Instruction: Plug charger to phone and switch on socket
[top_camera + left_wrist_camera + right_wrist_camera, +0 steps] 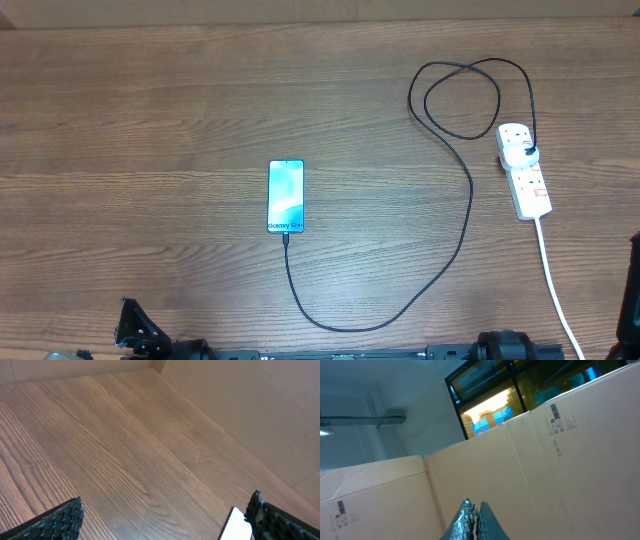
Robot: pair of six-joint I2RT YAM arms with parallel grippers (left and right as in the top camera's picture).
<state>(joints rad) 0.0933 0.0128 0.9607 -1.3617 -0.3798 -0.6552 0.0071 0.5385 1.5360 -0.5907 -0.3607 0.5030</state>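
The phone [286, 195] lies flat mid-table, its light blue screen facing up. The charger cable [455, 250] meets the phone's near edge, sweeps right and loops up to a black plug [531, 152] seated in the white socket [527, 183] at the right. The socket's small red switches are too small to read. My left gripper [166, 510] hovers open over bare wood, and a corner of the phone [236, 525] shows by its right finger [272, 519]. My right gripper [474, 505] is shut on nothing and points up at a cardboard wall, away from the table.
Cardboard walls [250, 405] [545, 460] stand round the table. The socket's white cord [556, 290] runs off the near right edge. A dark part of the right arm [631, 300] stands at the right edge.
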